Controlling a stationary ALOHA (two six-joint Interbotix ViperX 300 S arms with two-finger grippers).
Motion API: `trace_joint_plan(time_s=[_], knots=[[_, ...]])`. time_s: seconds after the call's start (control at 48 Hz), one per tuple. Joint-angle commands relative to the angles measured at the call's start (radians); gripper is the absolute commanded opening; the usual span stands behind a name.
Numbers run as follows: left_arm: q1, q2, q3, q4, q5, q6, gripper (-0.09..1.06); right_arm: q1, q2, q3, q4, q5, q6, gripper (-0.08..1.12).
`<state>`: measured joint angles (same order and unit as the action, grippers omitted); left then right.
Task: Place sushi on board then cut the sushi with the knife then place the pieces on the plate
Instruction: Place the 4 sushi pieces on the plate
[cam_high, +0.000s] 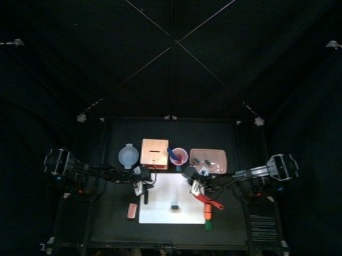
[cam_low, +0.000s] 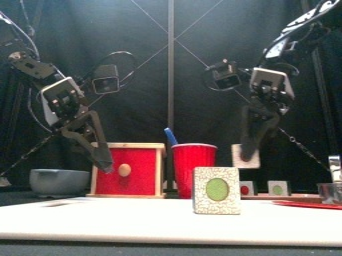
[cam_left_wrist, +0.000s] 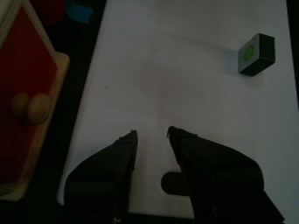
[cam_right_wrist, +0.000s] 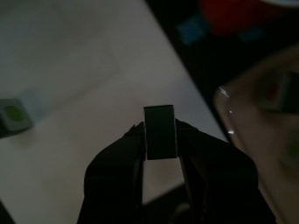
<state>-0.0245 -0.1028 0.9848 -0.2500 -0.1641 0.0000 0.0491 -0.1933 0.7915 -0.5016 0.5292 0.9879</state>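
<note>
Right gripper (cam_right_wrist: 159, 133) pinches a dark-green sushi slice (cam_right_wrist: 160, 121) lengthwise along its jaws. Left gripper (cam_left_wrist: 152, 138) gapes over the white cutting board (cam_left_wrist: 176, 79).

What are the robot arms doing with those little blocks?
The right gripper is pinching one piece of toy sushi and holding it up, close to the pink tray. A second piece stands on the white board. The left gripper hangs open and empty over the board. The blue knife sits in the red cup.
</note>
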Motion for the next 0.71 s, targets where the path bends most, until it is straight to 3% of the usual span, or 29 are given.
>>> trace_joint_plan(time_s=[0.021,0.333,0.708], knots=[[0.003,-0.005,-0.012,0.002,-0.003,0.0,0.75,-0.071,-0.12,0.06,0.015,0.031,0.002,0.56],[0.006,-0.005,-0.011,0.002,-0.003,0.0,0.75,-0.29,-0.313,0.244,0.034,0.046,-0.003,0.56],[0.012,-0.005,-0.009,0.003,-0.003,0.002,0.75,-0.446,-0.305,0.383,0.011,-0.092,-0.006,0.62]])
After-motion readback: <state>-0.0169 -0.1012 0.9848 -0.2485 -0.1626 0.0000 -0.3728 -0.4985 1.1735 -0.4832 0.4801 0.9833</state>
